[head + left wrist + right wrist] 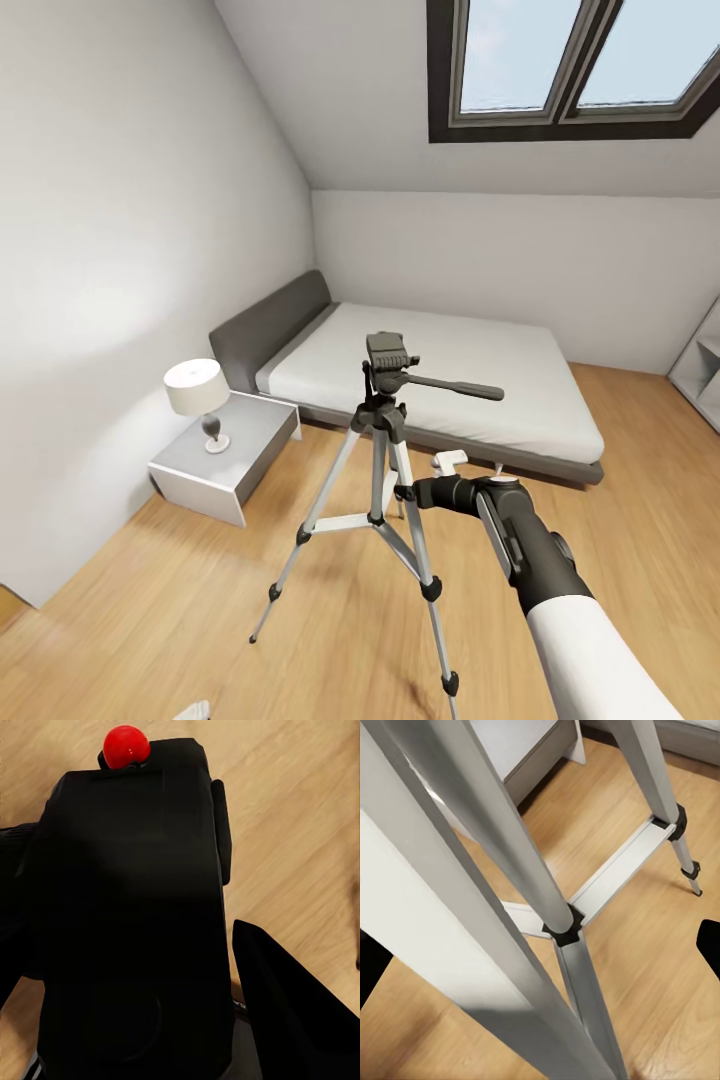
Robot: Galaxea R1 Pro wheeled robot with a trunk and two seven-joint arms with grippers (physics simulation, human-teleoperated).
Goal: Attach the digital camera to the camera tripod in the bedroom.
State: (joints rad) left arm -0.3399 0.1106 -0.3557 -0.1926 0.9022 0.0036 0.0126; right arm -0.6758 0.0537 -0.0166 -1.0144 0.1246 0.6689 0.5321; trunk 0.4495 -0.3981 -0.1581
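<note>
At the far left of the head view the room is closed by a white wall [120,200], against which a grey bedside table [225,460] carrying a white lamp [197,392] is set. Between that table and the camera tripod [380,470] a strip of bare wood floor [180,620] is left open, and more open floor is seen toward the near edge. The tripod stands upright on the floor just before the near side of the bed [440,375], its three silver legs spread, its black head topped by a flat plate with a long handle pointing right. Beyond the bed, the sloped ceiling with a dark-framed skylight [570,70] is seen.

The right end effector [415,493] is held against the tripod's upper legs; whether it is closed on a leg cannot be told. In the right wrist view the silver legs [502,847] and their braces are seen very close. At the far right a pale shelf unit [700,375] borders the floor.

In the left wrist view the digital camera [135,915], a chunky black body with a red dot on top, is gripped by the left end effector [142,1020], above the wood floor.
</note>
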